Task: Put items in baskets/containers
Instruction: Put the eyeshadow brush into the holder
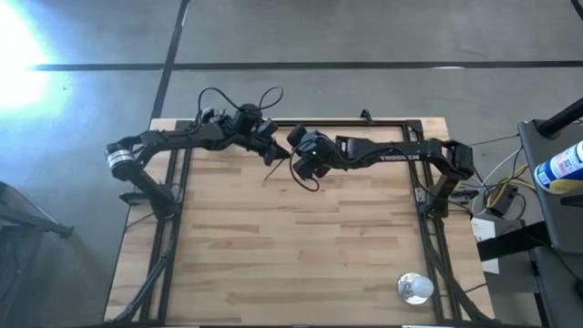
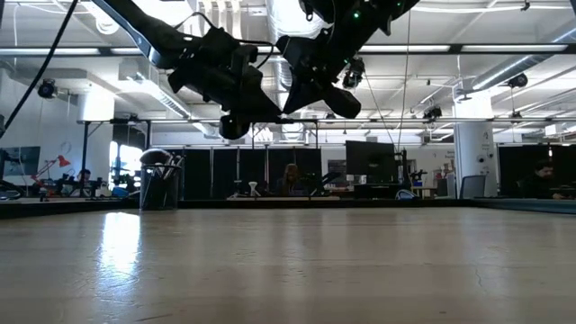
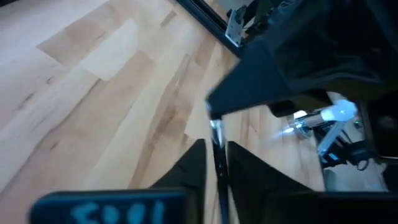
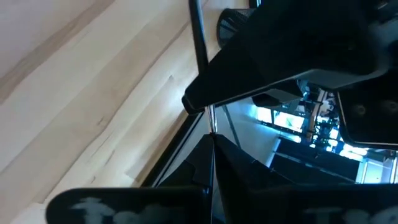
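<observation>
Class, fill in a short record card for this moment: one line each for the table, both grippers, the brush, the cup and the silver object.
Table: pale wooden top in a black frame.
Left gripper: raised over the far side, fingers on either side of a thin makeup brush.
Right gripper: shut on the same brush, tip to tip with the left.
Black cup: at the far edge, brushes standing in it.
Silver object: near the right front corner.
</observation>
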Motion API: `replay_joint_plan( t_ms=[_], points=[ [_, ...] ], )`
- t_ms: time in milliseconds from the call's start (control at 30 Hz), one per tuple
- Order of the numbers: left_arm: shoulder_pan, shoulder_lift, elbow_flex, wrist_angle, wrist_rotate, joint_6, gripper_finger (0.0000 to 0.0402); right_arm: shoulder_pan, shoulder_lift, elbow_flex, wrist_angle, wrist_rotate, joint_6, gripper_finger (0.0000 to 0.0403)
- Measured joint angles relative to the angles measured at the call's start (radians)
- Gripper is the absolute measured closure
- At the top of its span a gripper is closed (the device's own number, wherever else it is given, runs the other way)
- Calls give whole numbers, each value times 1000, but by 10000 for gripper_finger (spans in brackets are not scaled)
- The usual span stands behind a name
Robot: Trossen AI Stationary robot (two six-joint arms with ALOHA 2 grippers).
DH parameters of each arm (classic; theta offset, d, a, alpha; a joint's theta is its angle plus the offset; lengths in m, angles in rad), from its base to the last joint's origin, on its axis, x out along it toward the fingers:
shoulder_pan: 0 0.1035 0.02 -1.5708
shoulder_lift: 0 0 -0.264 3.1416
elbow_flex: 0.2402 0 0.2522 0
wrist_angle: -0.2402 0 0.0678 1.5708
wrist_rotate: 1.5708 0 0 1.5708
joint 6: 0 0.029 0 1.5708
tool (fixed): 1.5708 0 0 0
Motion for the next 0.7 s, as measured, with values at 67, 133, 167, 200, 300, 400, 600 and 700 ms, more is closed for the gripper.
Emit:
replay_joint_plan(
  t_ms=[67,133,167,200,300,400,600,700],
  points=[
    [3,-1,0,-10,-20,19,372,4,0,0,9,0,17,394],
    [6,-5,-1,-14,-66,29,389,10,0,1,25,0,40,394],
    [9,-9,-2,-16,-79,40,389,10,-1,1,26,0,47,394],
    [12,-15,-2,-16,-93,51,389,11,-4,1,24,0,57,394],
    [22,-36,-9,-16,-149,84,391,13,-19,1,21,3,109,385],
    [23,-69,-51,-5,-255,122,392,13,-48,1,9,22,189,367],
    [37,-163,-181,54,-526,213,392,-23,-152,-56,-14,-14,384,350],
    [63,-225,-253,120,-674,254,392,-59,-213,-138,9,-82,444,366]
  ],
)
